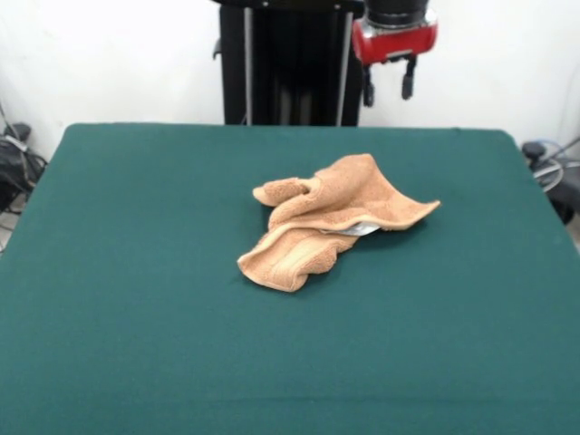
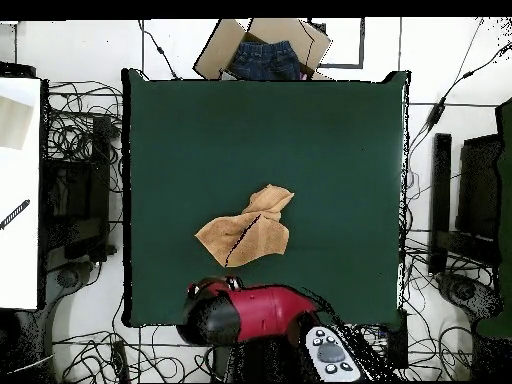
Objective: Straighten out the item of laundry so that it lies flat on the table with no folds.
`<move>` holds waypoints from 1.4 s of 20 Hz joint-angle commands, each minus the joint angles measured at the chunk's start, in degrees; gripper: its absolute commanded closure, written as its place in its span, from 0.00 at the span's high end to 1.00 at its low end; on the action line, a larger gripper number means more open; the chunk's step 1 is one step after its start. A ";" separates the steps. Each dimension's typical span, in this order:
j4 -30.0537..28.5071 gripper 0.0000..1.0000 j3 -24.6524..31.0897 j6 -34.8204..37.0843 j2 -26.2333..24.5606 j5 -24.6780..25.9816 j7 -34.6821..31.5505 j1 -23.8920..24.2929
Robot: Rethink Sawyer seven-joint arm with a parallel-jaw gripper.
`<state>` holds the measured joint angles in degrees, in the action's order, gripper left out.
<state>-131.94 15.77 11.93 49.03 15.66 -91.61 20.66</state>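
Note:
The tan terry-cloth towel (image 1: 328, 217) lies crumpled and folded over itself near the middle of the dark green table (image 1: 136, 299), with a woven band along its near edge and a bit of white tag showing under a fold. It also shows in the overhead view (image 2: 247, 229) on the table (image 2: 330, 140). My gripper (image 1: 389, 86) hangs high above the table's far edge, well apart from the towel, with its two black fingers spread and nothing between them. In the overhead view the red arm head (image 2: 240, 312) covers the gripper.
The black pedestal (image 1: 285, 63) stands behind the table's far edge. In the overhead view a cardboard box with blue jeans (image 2: 265, 55) sits beyond the far edge, cables lie around the table, and a white surface (image 2: 20, 190) stands to the left.

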 commanded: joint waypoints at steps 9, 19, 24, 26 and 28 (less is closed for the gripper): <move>-10.08 1.00 -6.23 -22.02 -9.04 7.75 -10.97 -1.44; -15.35 1.00 -2.94 -18.13 0.52 5.32 -10.27 3.46; -24.38 1.00 -0.97 -18.20 11.88 0.46 -14.42 -1.13; -30.01 1.00 0.62 -16.12 21.51 -4.39 -17.09 -4.68; -32.14 1.00 0.67 -14.60 25.87 -7.54 -18.51 -6.99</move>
<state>-153.94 10.96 -9.48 58.82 16.85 -91.61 18.72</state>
